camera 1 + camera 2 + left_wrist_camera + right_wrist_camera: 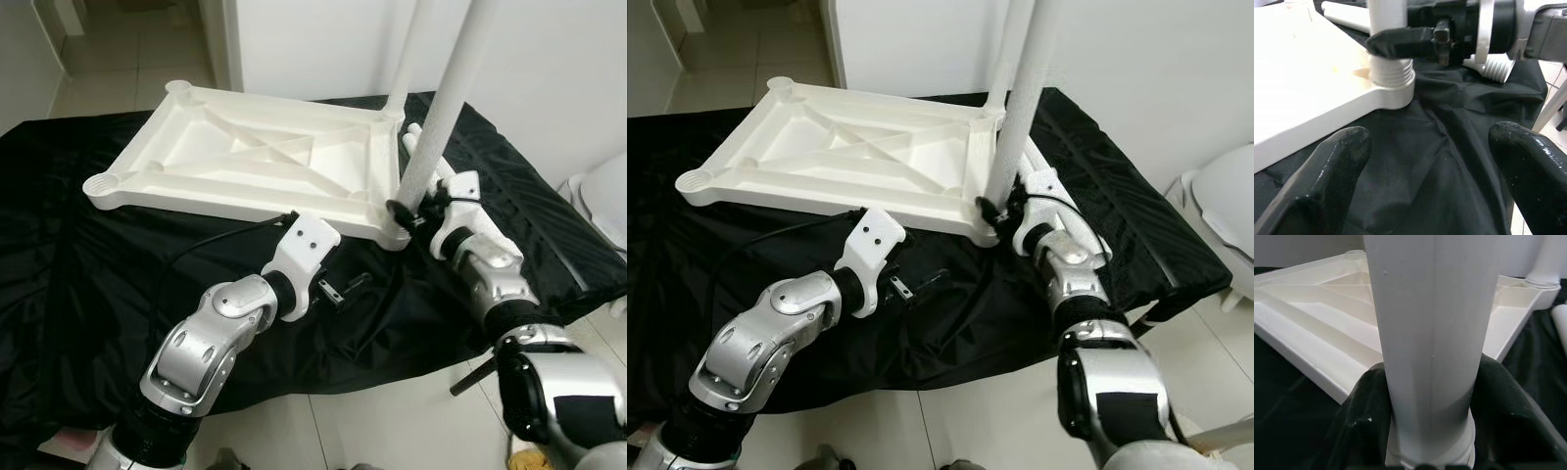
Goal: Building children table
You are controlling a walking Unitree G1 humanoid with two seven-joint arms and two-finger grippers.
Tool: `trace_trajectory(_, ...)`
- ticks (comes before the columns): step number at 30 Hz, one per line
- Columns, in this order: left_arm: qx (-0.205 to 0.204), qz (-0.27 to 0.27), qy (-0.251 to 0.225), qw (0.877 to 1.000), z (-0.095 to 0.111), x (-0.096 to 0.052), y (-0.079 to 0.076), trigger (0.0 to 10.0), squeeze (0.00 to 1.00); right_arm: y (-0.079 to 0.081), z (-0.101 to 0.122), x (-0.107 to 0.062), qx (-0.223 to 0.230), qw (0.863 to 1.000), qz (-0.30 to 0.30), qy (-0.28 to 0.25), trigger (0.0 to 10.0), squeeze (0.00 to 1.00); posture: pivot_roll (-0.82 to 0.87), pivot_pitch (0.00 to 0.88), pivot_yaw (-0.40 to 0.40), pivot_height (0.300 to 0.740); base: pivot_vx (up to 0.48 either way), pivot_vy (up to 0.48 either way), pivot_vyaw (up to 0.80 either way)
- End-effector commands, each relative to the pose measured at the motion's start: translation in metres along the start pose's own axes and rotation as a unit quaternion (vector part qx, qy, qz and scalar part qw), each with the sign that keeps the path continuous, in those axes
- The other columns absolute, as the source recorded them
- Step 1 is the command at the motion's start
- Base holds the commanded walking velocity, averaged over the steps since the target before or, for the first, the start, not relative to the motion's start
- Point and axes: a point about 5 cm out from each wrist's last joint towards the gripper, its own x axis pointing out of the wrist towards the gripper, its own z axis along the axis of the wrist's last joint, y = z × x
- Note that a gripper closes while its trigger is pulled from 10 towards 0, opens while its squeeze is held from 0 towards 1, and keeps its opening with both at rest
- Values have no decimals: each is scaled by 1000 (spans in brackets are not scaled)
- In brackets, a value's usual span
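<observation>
Because the white tabletop (245, 157) is lying upside down on the black cloth (78, 255), its corner sockets are facing up for the legs. Just before its near edge the left gripper (343, 286) is hovering, fingers spread and empty, while the right gripper (416, 211) is pinching a white leg (446, 108) upright in the near right corner socket, probably to screw it in.

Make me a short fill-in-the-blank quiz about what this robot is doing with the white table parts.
1. The right gripper is shut on a white table ____.
2. The upside-down tabletop lies on a ____ cloth.
3. The left gripper hovers with its fingers ____.
4. Standing legs already in corner sockets: ____.

Missing words: leg; black; open; two
</observation>
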Motion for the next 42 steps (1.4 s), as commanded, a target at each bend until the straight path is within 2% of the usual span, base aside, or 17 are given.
trace_trajectory(1, 2, 12, -2, 1000, 2, -1, 0, 10000, 0, 15, 2, 4, -3, 999, 34, -25, 0, 0, -11, 44, -17, 740, 0, 0, 0)
trace_trajectory(2, 2, 12, -2, 1000, 2, -1, 1, 10000, 0, 23, 3, 5, 0, 998, 45, -38, 0, 0, -12, 45, -16, 740, 0, 0, 0)
trace_trajectory(5, 2, 12, -2, 1000, 2, -1, 1, 10000, 0, 23, 3, 5, 0, 998, 45, -38, 0, 0, -12, 45, -16, 740, 0, 0, 0)
trace_trajectory(7, 2, 12, -2, 1000, 2, -1, 1, 10000, 0, 29, 4, 5, 0, 997, 53, -47, 0, 0, -14, 46, -13, 740, 0, 0, 0)
trace_trajectory(8, 2, 12, -3, 1000, 3, -1, 1, 10000, 0, 39, 5, 6, 3, 996, 63, -61, 0, 0, -17, 56, -14, 740, 0, 0, 0)
trace_trajectory(9, 2, 12, -3, 1000, 3, -1, 1, 10000, 0, 39, 5, 6, 3, 996, 63, -61, 0, 0, -17, 56, -14, 740, 0, 0, 0)
trace_trajectory(10, 3, 14, -3, 1000, 3, 0, 2, 10000, 0, 50, 7, 5, 8, 994, 73, -76, 0, 0, -16, 60, -16, 740, 0, 0, 0)
trace_trajectory(11, 3, 14, -3, 1000, 3, 0, 2, 10000, 0, 50, 7, 5, 8, 994, 73, -76, 0, 0, -16, 60, -16, 740, 0, 0, 0)
trace_trajectory(12, 4, 17, -3, 1000, 4, 0, 3, 10000, 0, 59, 8, 4, 14, 993, 80, -86, 0, 0, -16, 60, -16, 740, 0, 0, 0)
trace_trajectory(14, 4, 17, -3, 1000, 4, 0, 3, 10000, 0, 59, 8, 4, 14, 993, 80, -86, 0, 0, -16, 60, -16, 740, 0, 0, 0)
trace_trajectory(16, 3, 22, -4, 1000, 4, -1, 5, 10000, 0, 67, 10, -2, 21, 992, 79, -98, 0, 0, -17, 68, -20, 740, 0, 0, 0)
trace_trajectory(20, 3, 24, -4, 1000, 4, -1, 5, 10000, 0, 68, 10, -4, 24, 992, 76, -101, 0, 0, -18, 69, -19, 740, 0, 0, 0)
trace_trajectory(22, 2, 26, -4, 1000, 4, -1, 6, 10000, 0, 67, 14, -12, 26, 993, 44, -110, 0, 0, -28, 75, -19, 740, 0, 0, 0)
trace_trajectory(30, 4, 26, -4, 1000, 4, 0, 7, 10000, 0, 60, 15, -21, 29, 993, -39, -104, 0, 0, -33, 78, -16, 740, 0, 0, 0)
trace_trajectory(32, 7, 27, -4, 1000, 4, 1, 8, 10000, 0, 58, 17, -30, 29, 992, -73, -103, 0, 0, -35, 74, -15, 740, 0, 0, 0)
trace_trajectory(36, 10, 28, -4, 1000, 4, 1, 10, 10000, 0, 58, 17, -40, 31, 990, -98, -94, 0, 0, -42, 75, -11, 740, 0, 0, 0)
trace_trajectory(42, 13, 26, -6, 1000, 5, 2, 11, 10000, 0, 58, 12, -47, 31, 989, -120, -79, 0, 0, -53, 77, -6, 740, 0, 0, 0)
